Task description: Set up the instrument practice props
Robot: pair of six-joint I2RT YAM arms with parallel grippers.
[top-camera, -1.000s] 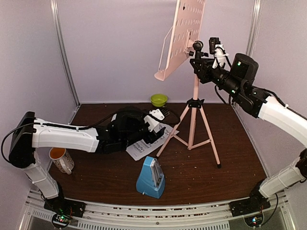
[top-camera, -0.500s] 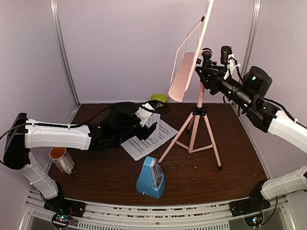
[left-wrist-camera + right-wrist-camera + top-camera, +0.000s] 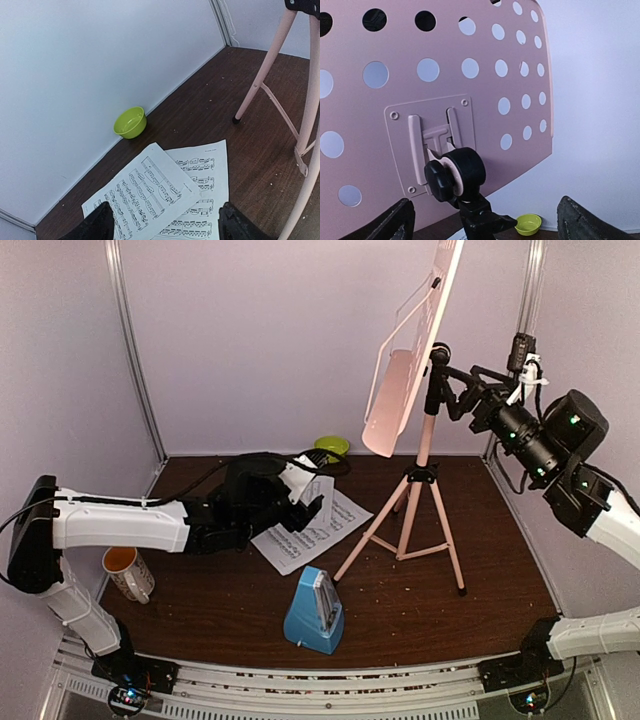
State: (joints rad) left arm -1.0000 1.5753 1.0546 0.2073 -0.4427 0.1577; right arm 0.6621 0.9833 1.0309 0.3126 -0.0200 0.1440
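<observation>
We see the stand [image 3: 424, 452] at the table's [image 3: 490, 560] back right, its desk cut off above; the right gripper [image 3: 462, 392] is spread wide behind it. The left gripper [image 3: 165, 217], fingers apart, partly hides the sheets [image 3: 318, 532]. The metronome [image 3: 315, 612] is near the front edge.

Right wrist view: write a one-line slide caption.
Open right gripper behind the pink music stand and its black knob; green bowl below.
</observation>
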